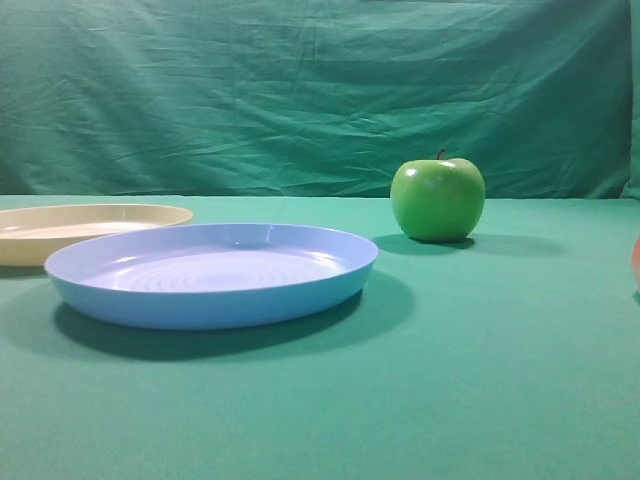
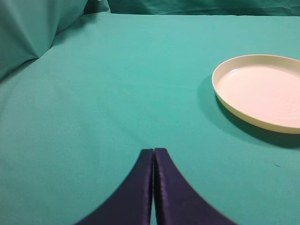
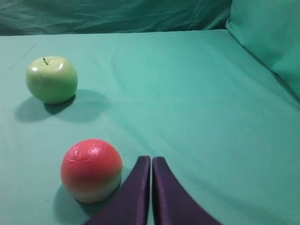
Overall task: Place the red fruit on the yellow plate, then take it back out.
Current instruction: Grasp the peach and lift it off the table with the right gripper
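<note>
A: Left pincer [image 2: 153, 152] is pressed together, empty, near the yellow plate [image 2: 262, 91]; blue plate [image 1: 212, 272] and green apple [image 1: 437, 199] sit between.

B: And the red fruit [image 3: 91, 169]?

A: On the surface [image 3: 197, 108], just left of the right pincer [image 3: 151, 160], also pressed together. The pickup hasn't begun; I'd spread it first.

From my feed, the table [image 1: 480, 380] is covered edge to edge in a smooth teal-green cloth. Behind it, at the far side, a darker green fabric backdrop [image 1: 300, 90] hangs as the wall, creased with long diagonal wrinkles and folds. In the wrist views I see the same cloth rising in loose folds at the far left corner and at the far right. Light is soft and even from above, throwing gentle shadows onto the cloth.
</note>
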Tool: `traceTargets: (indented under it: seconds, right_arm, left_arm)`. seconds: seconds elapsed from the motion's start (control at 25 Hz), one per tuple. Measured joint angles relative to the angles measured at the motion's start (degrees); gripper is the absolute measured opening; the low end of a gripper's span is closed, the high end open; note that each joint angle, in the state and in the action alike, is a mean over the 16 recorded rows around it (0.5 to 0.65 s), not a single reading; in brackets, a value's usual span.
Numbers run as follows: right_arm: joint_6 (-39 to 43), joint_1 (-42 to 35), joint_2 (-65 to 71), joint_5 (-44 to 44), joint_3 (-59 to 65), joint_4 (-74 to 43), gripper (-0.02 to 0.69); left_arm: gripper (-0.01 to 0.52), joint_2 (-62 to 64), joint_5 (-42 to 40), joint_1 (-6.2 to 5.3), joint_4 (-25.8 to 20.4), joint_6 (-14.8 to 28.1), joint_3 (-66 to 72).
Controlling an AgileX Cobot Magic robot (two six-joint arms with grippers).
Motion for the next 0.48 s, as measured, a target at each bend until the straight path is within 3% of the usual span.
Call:
traceTargets:
  seconds: [0.28,0.48]
  right_arm:
    - [0.04,0.26,1.43,-4.69,-4.86,2.85,0.000]
    - [-1.33,0.49,6.75,0.28,-11.50,3.86,0.000]
  left_arm:
    - [0.000,0.00,0.00,0.00,0.00,0.00,0.00]
    - [0.000,0.00,0.00,0.00,0.00,0.00,0.00]
